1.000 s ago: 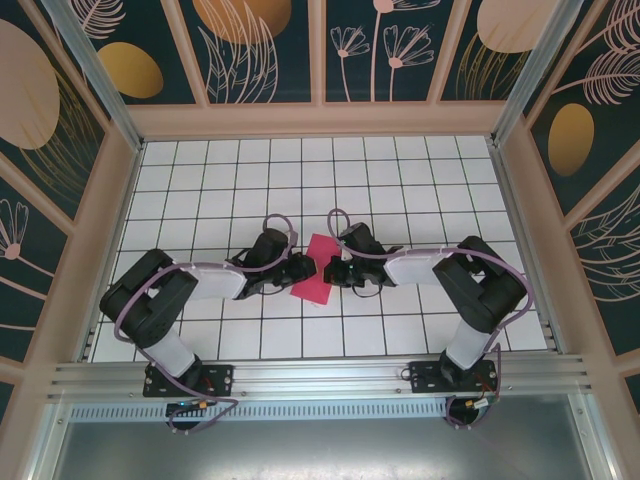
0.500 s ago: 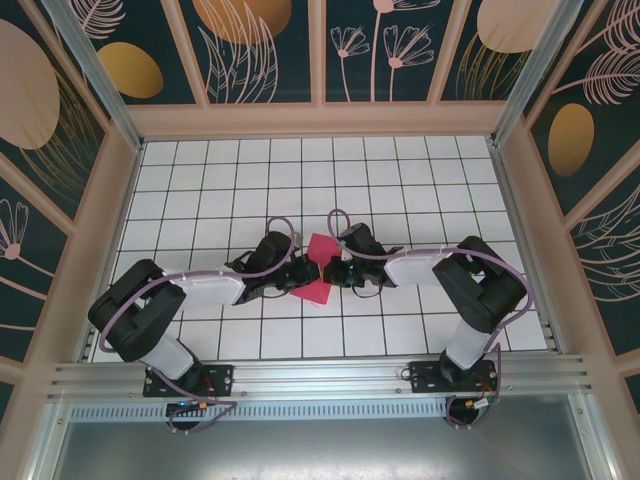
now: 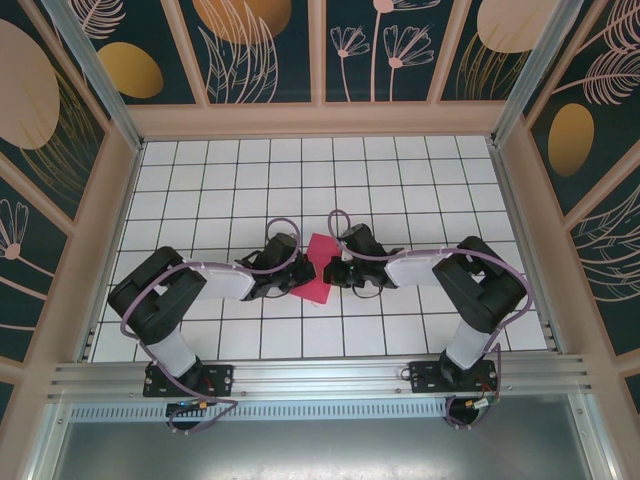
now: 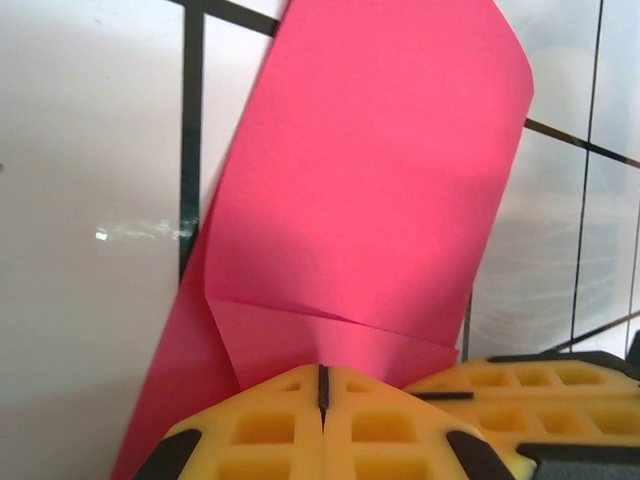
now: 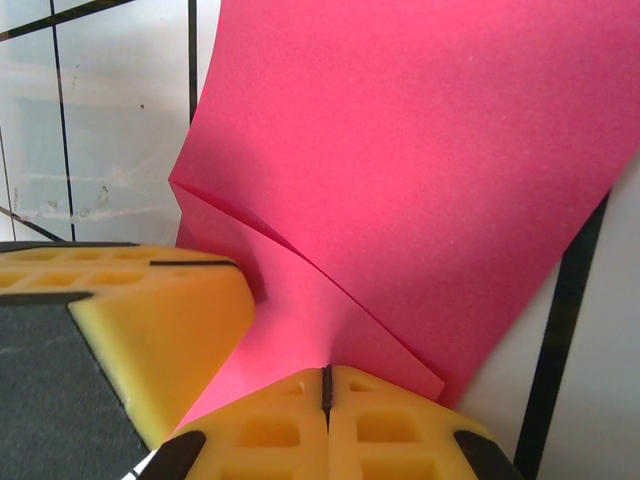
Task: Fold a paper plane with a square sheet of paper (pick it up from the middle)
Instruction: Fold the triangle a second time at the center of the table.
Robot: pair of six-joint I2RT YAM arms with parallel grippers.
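Two grippers meet mid-sheet: left gripper (image 4: 322,385) and right gripper (image 5: 326,385) each clamped on square sheet of paper (image 4: 370,180) (creased, partly folded), probably steadying it for next fold.

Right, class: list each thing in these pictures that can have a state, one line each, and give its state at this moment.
left gripper: shut, pinching the square sheet of paper around its middle.
right gripper: shut, pinching the same sheet, close beside the left gripper.
square sheet of paper: partly folded, creased near the fingertips, bowed rather than flat, gripped from both sides.
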